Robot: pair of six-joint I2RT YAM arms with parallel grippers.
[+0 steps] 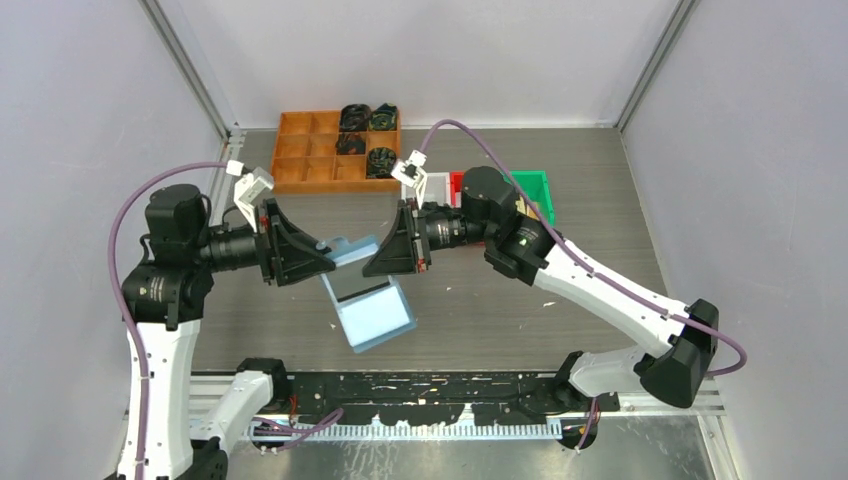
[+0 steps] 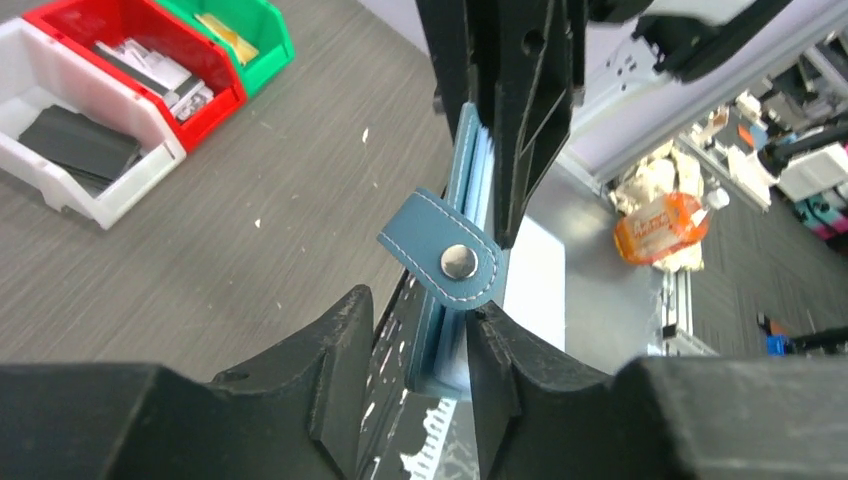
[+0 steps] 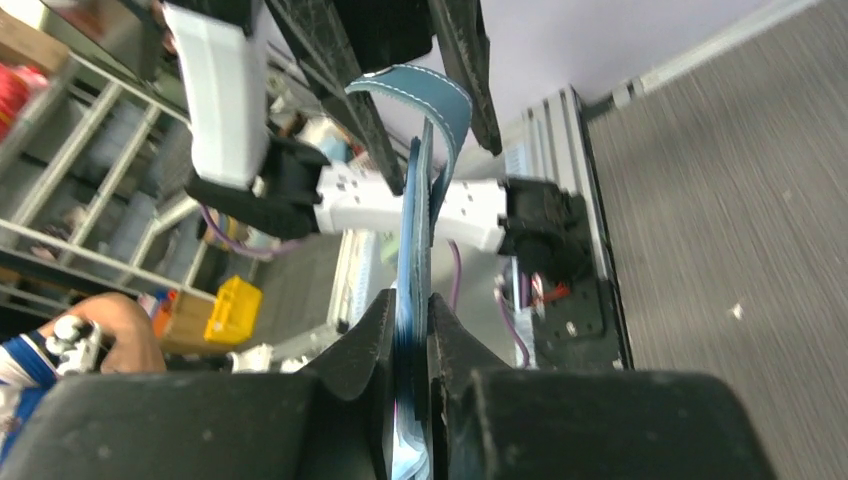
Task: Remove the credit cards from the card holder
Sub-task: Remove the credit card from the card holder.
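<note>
The left claw (image 2: 420, 310) is at the left edge of the holder (image 1: 375, 315). Its fingers straddle the holder's edge, with a gap showing on one side. The light blue holder hangs in the air over the table (image 1: 480, 320) between the two arms, one flap drooping toward the near edge. Behind the holder and to its left sits an orange tray (image 1: 310, 150) with dark items in four compartments. To the holder's right, the right claw (image 3: 410, 300) is clamped on it, a finger pressed against each face. Behind the holder and farther right stand three bins, white (image 2: 90, 170), red (image 2: 150, 50) and green (image 2: 240, 30).

Only the overhead camera shows the holder's open face, crossed by a dark band. Only the left wrist camera shows the tab (image 2: 445, 258) with its metal snap folded over the edge, and the flat pieces lying in the bins, which the right arm partly covers from above. The right wrist camera sees the holder edge-on, with the tab curling at the top.

The cards cannot be made out. Pale layers show between the covers, but whether these are card edges or lining is unclear. From above, both claws' fingertips are lost against the dark finger housings.
</note>
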